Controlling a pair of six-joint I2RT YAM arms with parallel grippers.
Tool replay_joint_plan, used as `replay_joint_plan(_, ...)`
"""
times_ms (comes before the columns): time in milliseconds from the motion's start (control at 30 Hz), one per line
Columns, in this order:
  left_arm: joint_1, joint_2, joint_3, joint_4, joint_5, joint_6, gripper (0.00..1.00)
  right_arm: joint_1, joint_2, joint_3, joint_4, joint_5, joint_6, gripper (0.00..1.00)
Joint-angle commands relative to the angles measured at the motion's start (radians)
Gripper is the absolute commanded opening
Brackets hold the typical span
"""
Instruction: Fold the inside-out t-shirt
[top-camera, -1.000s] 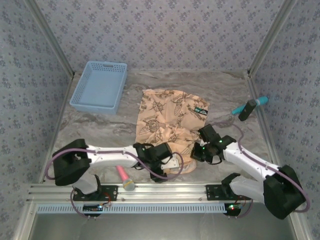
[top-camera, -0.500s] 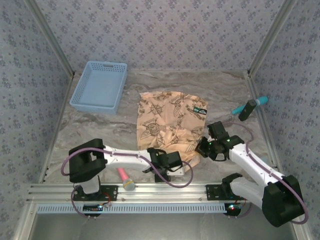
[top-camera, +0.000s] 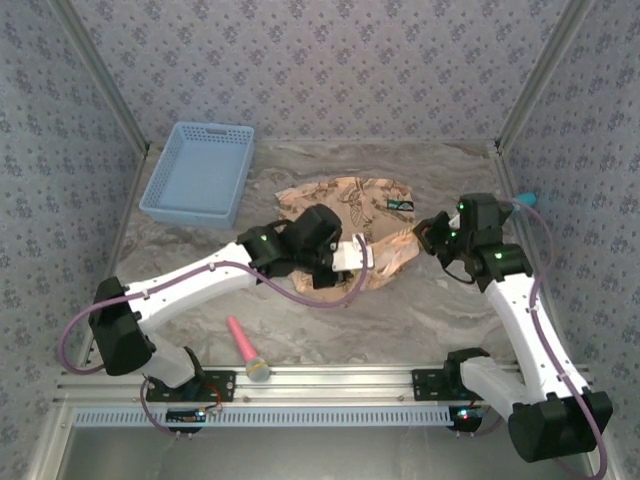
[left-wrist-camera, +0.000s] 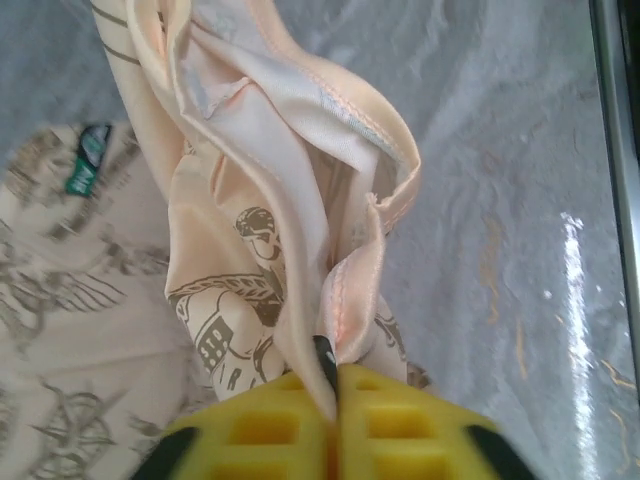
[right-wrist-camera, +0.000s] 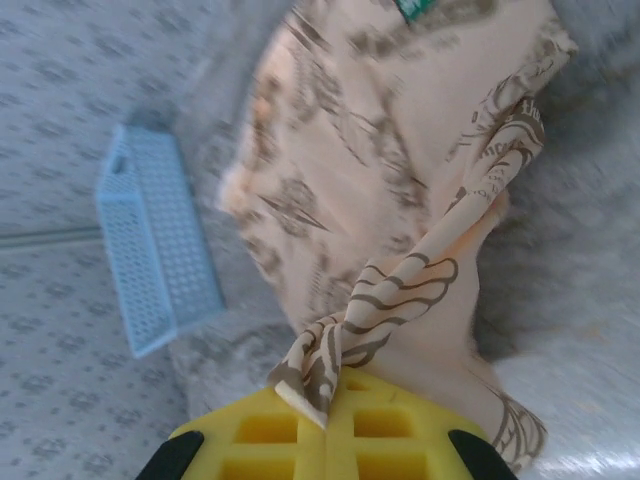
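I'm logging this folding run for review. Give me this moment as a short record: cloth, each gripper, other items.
t-shirt: bunched mid-scene, pulled up at two edges
left gripper: shut on a stitched hem of the t-shirt
right gripper: shut on a printed edge of the t-shirt
blue basket: far left, apart from the cloth
pink tool: near left, untouched

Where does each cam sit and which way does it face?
Top external: above and behind the bases, looking down on table, t-shirt, blue basket; left arm, right arm show.
Left wrist: on left wrist, looking along left pincer, shut on t-shirt hem.
Right wrist: likewise; right pincer shut on t-shirt, blue basket beyond.
Shared: t-shirt, all three.
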Motion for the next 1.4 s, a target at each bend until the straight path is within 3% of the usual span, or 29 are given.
replay_joint_plan(0, 0.066, 0.006, -0.046, -0.007, 0.113, 0.092, 0.35, 0.001, 0.002, 0.032, -0.041, 0.044, 0.051, 0.00)
replay_joint_plan(67, 0.082, -0.009, -0.123, 0.098, 0.120, 0.044, 0.50, 0.006, 0.005, -0.014, -0.022, 0.056, 0.090, 0.00)
replay_joint_plan(100, 0.082, -0.014, -0.152, 0.134, 0.123, 0.011, 0.53, 0.010, 0.005, -0.041, -0.013, 0.062, 0.108, 0.00)
replay_joint_plan(233, 0.030, -0.006, -0.291, 0.306, 0.102, -0.171, 0.58, 0.017, 0.023, -0.144, 0.031, 0.044, 0.141, 0.00)
replay_joint_plan(367, -0.030, 0.072, -0.349, 0.384, 0.036, -0.237, 0.60, 0.018, 0.025, -0.183, 0.013, 0.055, 0.115, 0.00)
replay_joint_plan(733, -0.030, 0.323, -0.135, 0.332, -0.109, -0.070, 0.61, -0.041, -0.016, -0.220, 0.003, 0.033, 0.120, 0.00)
replay_joint_plan(833, -0.022, 0.359, -0.109, 0.300, -0.096, -0.022, 0.52, -0.056, -0.016, -0.219, 0.004, 0.027, 0.118, 0.00)
replay_joint_plan(933, -0.014, 0.369, -0.098, 0.289, -0.082, 0.008, 0.21, -0.078, -0.009, -0.220, 0.003, 0.013, 0.102, 0.00)
replay_joint_plan(1033, -0.007, 0.357, -0.113, 0.292, -0.096, 0.066, 0.05, -0.111, -0.005, -0.225, 0.003, -0.006, 0.092, 0.00)
replay_joint_plan(1100, 0.005, 0.344, -0.122, 0.292, -0.077, 0.098, 0.00, -0.132, -0.007, -0.231, 0.004, -0.015, 0.089, 0.00)
replay_joint_plan(1367, 0.020, 0.236, -0.035, 0.198, 0.008, 0.095, 0.00, -0.179, -0.023, -0.190, -0.015, 0.009, 0.062, 0.00)
